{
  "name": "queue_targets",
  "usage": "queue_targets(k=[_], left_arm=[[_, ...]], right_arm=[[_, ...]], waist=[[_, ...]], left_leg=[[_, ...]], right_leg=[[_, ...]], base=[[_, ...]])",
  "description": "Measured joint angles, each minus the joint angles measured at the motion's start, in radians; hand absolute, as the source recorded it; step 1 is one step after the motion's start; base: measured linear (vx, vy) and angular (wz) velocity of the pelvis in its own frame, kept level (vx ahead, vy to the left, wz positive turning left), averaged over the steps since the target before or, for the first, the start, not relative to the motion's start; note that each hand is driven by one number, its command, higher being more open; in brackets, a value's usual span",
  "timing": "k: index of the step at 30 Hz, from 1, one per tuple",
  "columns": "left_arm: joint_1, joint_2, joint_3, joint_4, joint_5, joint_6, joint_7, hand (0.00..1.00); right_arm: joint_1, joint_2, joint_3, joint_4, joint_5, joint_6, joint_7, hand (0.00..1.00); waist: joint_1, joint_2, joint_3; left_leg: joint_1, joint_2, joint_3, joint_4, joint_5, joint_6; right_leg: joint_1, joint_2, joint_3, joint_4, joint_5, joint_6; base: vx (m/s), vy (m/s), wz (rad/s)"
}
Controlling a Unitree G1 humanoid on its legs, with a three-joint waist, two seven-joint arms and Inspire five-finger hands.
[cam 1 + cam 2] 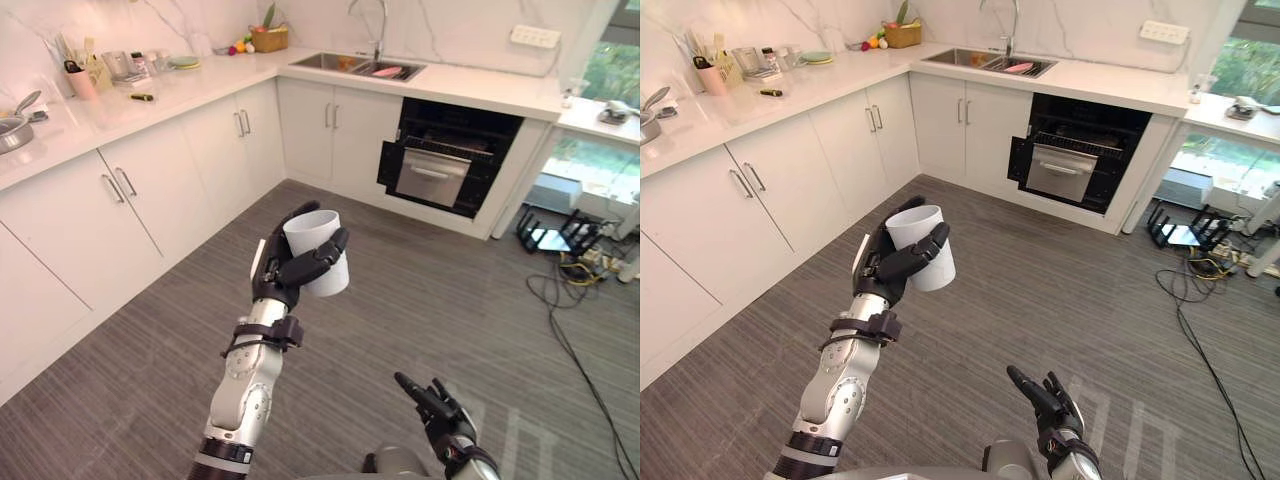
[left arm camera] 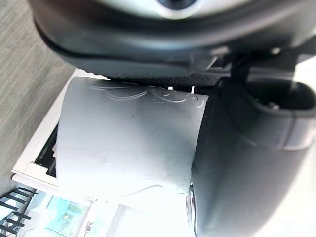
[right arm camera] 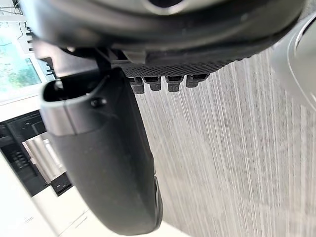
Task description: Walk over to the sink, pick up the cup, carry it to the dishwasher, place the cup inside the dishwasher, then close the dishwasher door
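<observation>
one cup (image 1: 314,238) in left hand (image 1: 279,279) over open floor (image 1: 430,290)

Left robot hand (image 1: 283,275) raised, right robot hand (image 1: 445,412) low.
Fingers and thumb of the left curl round a cup (image 1: 315,240), its forearm angled upward; the right's fingers reach out loosely straight.

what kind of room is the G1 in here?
A home-style kitchen, possibly a demo one: white cabinets under an L-shaped marble-look counter, a steel sink with a tap, and a built-in black appliance below the counter. The left hand holds a white cup.
</observation>
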Motion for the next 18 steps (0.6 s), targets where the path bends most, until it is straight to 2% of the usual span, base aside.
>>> queue_targets(k=[1,2,3,4,5,6,7,8,9,10,11,12,13,14,15,16,17,18], left_arm=[[0.001,-0.003,-0.003,0.001,0.001,0.000,-0.001,0.00],[0.003,-0.013,0.000,0.000,0.002,0.000,-0.005,0.00],[0.004,-0.016,0.010,0.000,0.003,-0.002,-0.005,0.00],[0.006,-0.018,0.022,0.000,0.003,-0.002,-0.007,0.00],[0.012,-0.024,0.047,0.002,0.002,-0.002,-0.007,0.00],[0.017,-0.029,0.056,0.002,-0.002,-0.001,-0.008,0.00],[0.029,-0.027,0.062,0.002,-0.002,0.000,-0.014,0.00],[0.054,-0.026,0.080,0.001,-0.002,0.000,-0.029,0.00],[0.072,-0.025,0.094,0.001,-0.002,0.000,-0.036,0.00],[0.092,-0.024,0.102,0.000,-0.002,0.000,-0.040,0.00],[0.102,-0.024,0.104,-0.003,-0.002,0.000,-0.042,0.00],[0.126,-0.027,0.106,-0.016,-0.002,0.000,-0.044,0.00],[0.152,-0.029,0.110,-0.037,-0.002,0.001,-0.049,0.00],[0.166,-0.030,0.116,-0.043,-0.002,0.000,-0.051,0.00],[0.173,-0.021,0.135,-0.043,-0.002,0.001,-0.052,0.00],[0.173,-0.015,0.149,-0.042,-0.002,0.000,-0.051,0.00],[0.174,-0.003,0.173,-0.042,-0.002,0.000,-0.052,0.00],[0.179,0.003,0.186,-0.042,-0.003,-0.002,-0.051,0.00]], right_arm=[[0.012,0.000,0.000,-0.016,-0.006,0.000,-0.006,1.00],[0.028,-0.007,-0.003,-0.038,-0.009,-0.006,-0.012,1.00],[0.045,-0.013,-0.004,-0.061,-0.023,-0.027,-0.011,1.00],[0.049,-0.014,-0.004,-0.066,-0.029,-0.042,-0.010,1.00],[0.044,-0.013,-0.007,-0.070,-0.036,-0.071,-0.008,1.00],[0.039,-0.017,-0.010,-0.071,-0.037,-0.092,-0.008,1.00],[0.033,-0.018,-0.010,-0.071,-0.037,-0.103,-0.008,1.00],[0.014,-0.019,-0.005,-0.072,-0.036,-0.120,-0.007,1.00],[-0.005,-0.019,-0.002,-0.084,-0.036,-0.125,-0.007,1.00],[-0.026,-0.020,0.004,-0.108,-0.035,-0.132,-0.008,1.00],[-0.039,-0.023,0.011,-0.115,-0.033,-0.138,-0.008,1.00],[-0.070,-0.040,0.027,-0.116,-0.026,-0.151,-0.008,1.00],[-0.100,-0.065,0.037,-0.102,-0.019,-0.162,-0.007,1.00],[-0.118,-0.067,0.042,-0.083,-0.015,-0.163,-0.007,1.00],[-0.144,-0.066,0.059,-0.045,-0.015,-0.161,-0.007,1.00],[-0.149,-0.064,0.067,-0.035,-0.015,-0.159,-0.006,1.00],[-0.149,-0.064,0.077,-0.017,-0.015,-0.158,-0.004,1.00],[-0.149,-0.067,0.076,0.000,-0.015,-0.150,-0.002,1.00]], waist=[[-0.007,0.002,0.001],[-0.008,0.005,0.003],[0.003,0.010,0.004],[0.008,0.011,0.009],[0.015,0.029,0.018],[0.019,0.039,0.025],[0.030,0.035,0.030],[0.048,0.029,0.035],[0.062,0.026,0.038],[0.077,0.020,0.042],[0.078,0.016,0.045],[0.081,0.013,0.047],[0.090,0.031,0.051],[0.096,0.036,0.052],[0.102,0.015,0.069],[0.098,0.009,0.075],[0.090,-0.003,0.082],[0.091,-0.010,0.080]], left_leg=[[-0.022,0.013,0.003,0.057,0.030,-0.045],[-0.072,0.027,0.022,0.184,0.135,-0.095],[-0.136,0.064,0.085,0.320,0.296,-0.085],[-0.164,0.088,0.111,0.383,0.390,-0.077],[-0.241,0.138,0.127,0.526,0.377,-0.067],[-0.300,0.163,0.132,0.598,0.306,-0.045],[-0.347,0.176,0.145,0.614,0.241,-0.007],[-0.397,0.190,0.182,0.573,0.163,0.016],[-0.428,0.195,0.214,0.498,0.122,0.018],[-0.457,0.180,0.248,0.333,0.101,0.019],[-0.463,0.160,0.255,0.220,0.105,0.017],[-0.464,0.116,0.243,-0.059,0.152,-0.003],[-0.450,0.096,0.202,-0.257,0.296,-0.047],[-0.435,0.091,0.203,-0.256,0.356,-0.042],[-0.436,0.075,0.200,-0.188,0.324,0.010],[-0.450,0.074,0.197,-0.139,0.288,0.021],[-0.464,0.073,0.190,-0.048,0.230,0.039],[-0.462,0.070,0.193,0.007,0.172,0.049]], right_leg=[[0.025,0.002,-0.014,0.000,-0.005,-0.001],[0.064,0.008,-0.023,-0.014,-0.008,0.000],[0.131,0.031,-0.008,-0.085,-0.022,-0.018],[0.173,0.036,0.004,-0.136,-0.024,-0.011],[0.228,0.062,0.009,-0.186,-0.020,-0.007],[0.267,0.073,0.012,-0.215,-0.027,-0.012],[0.307,0.074,0.025,-0.240,-0.032,-0.010],[0.349,0.063,0.051,-0.274,-0.035,-0.011],[0.372,0.050,0.076,-0.292,-0.039,-0.007],[0.400,0.022,0.100,-0.312,-0.049,0.007],[0.409,0.003,0.109,-0.315,-0.058,0.014],[0.422,-0.028,0.130,-0.321,-0.078,0.035],[0.433,-0.031,0.167,-0.330,-0.100,0.040],[0.448,-0.036,0.195,-0.339,-0.104,0.040],[0.467,-0.056,0.242,-0.341,-0.091,0.037],[0.475,-0.060,0.255,-0.335,-0.081,0.043],[0.493,-0.071,0.274,-0.319,-0.064,0.063],[0.503,-0.079,0.297,-0.297,-0.046,0.064]], base=[[0.54,-0.105,0.33],[0.49,-0.130,0.08],[0.39,-0.092,-0.12],[0.37,-0.042,-0.25],[0.29,0.001,-0.22],[0.35,0.015,-0.24],[0.37,-0.002,-0.43],[0.45,0.032,-0.68],[0.48,0.085,-0.87],[0.41,0.121,-0.66],[0.46,0.199,-0.56],[0.48,0.292,-0.55],[0.49,0.320,-0.67],[0.46,0.344,-0.69],[0.36,0.258,-0.38],[0.44,0.303,-0.07],[0.48,0.285,0.11],[0.49,0.269,0.08]])
